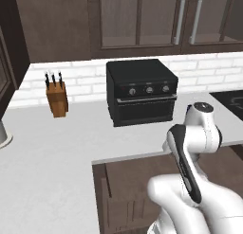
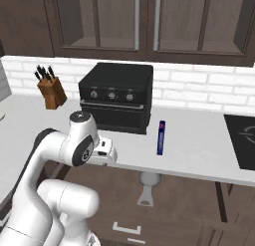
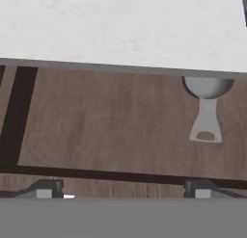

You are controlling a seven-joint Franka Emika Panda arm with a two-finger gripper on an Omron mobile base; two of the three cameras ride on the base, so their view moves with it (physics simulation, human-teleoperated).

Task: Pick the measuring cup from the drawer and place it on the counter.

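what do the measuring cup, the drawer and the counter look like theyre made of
Measuring cup: smooth pale grey, opaque, probably plastic, with a soft sheen on the bowl.
Drawer: matte dark brown wood, going by the visible grain.
Counter: light grey-white with faint mottling and a thin edge, stone or laminate; hard to tell which.

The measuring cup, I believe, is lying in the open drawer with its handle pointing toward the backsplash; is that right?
Not quite: the measuring cup does lie in the open drawer, but the right base view shows its handle pointing away from the backsplash, toward the drawer's front. The bowl sits partly under the counter edge.
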